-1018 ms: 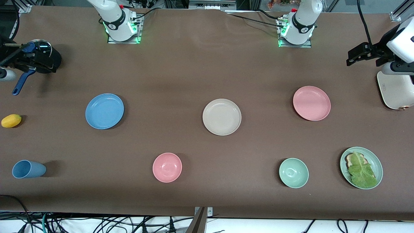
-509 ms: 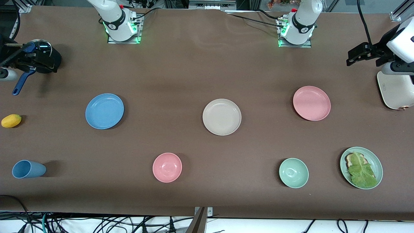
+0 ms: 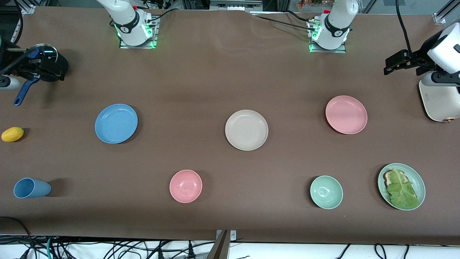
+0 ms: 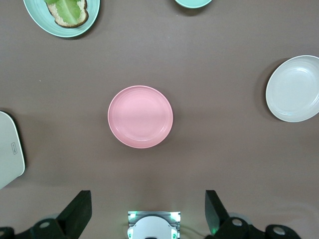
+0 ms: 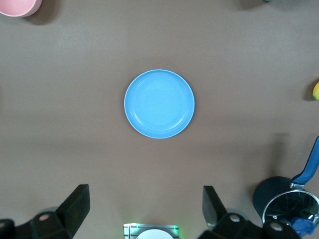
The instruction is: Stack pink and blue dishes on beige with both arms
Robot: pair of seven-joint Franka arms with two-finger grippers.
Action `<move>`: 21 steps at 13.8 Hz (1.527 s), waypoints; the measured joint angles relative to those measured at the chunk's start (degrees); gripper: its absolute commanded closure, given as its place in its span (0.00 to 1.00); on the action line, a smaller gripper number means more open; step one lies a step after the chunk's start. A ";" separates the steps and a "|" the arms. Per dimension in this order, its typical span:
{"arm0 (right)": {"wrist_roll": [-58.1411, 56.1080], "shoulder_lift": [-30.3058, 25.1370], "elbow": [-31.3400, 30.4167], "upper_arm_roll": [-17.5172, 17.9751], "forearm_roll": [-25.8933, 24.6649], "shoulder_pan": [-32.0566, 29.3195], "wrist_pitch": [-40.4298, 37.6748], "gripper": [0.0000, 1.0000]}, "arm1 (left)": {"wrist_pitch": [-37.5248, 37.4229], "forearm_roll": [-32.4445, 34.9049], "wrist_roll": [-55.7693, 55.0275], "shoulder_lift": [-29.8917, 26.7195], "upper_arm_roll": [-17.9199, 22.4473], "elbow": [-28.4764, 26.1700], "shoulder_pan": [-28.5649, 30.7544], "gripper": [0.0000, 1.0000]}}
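The beige plate (image 3: 246,130) lies mid-table. The blue plate (image 3: 116,123) lies toward the right arm's end and the pink plate (image 3: 346,114) toward the left arm's end, each well apart from the beige one. All three plates are bare. My left gripper (image 4: 148,195) hangs open and empty, high over the table, and the pink plate (image 4: 140,117) sits in the middle of its view. My right gripper (image 5: 145,190) is likewise open, empty and high, with the blue plate (image 5: 159,103) in the middle of its view. Neither gripper touches anything.
Nearer the front camera stand a blue cup (image 3: 31,187) on its side, a pink bowl (image 3: 185,186), a green bowl (image 3: 326,192) and a green plate with bread and lettuce (image 3: 417,178). At the table's ends are a yellow fruit (image 3: 12,134), a lidded dark pot (image 3: 48,63) and a cream toaster (image 3: 440,102).
Both arms' hands have hardly moved at the table's ends. No plate has moved, and both grippers stay open.
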 measured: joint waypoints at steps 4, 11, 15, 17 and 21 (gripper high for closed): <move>0.00 0.00 0.00 0.00 0.00 0.00 -0.03 0.00 | 0.02 0.00 0.00 1.32 0.00 -0.15 0.00 0.00; 0.00 0.02 0.00 0.00 0.00 0.00 -0.06 0.00 | 7.15 0.00 0.00 9.11 -0.16 -0.53 -0.06 0.00; 0.00 0.03 0.00 0.00 0.00 0.01 -0.07 0.00 | 8.03 -0.10 0.00 15.61 -0.64 -0.81 -0.22 0.00; 0.00 0.03 0.00 0.00 0.00 0.01 -0.07 0.00 | 10.33 -2.58 0.00 18.36 -0.41 -1.05 0.56 0.00; 0.00 0.03 0.00 0.00 0.00 0.03 -0.07 0.00 | 19.33 -5.31 6.04 20.22 -0.20 -6.72 4.77 0.00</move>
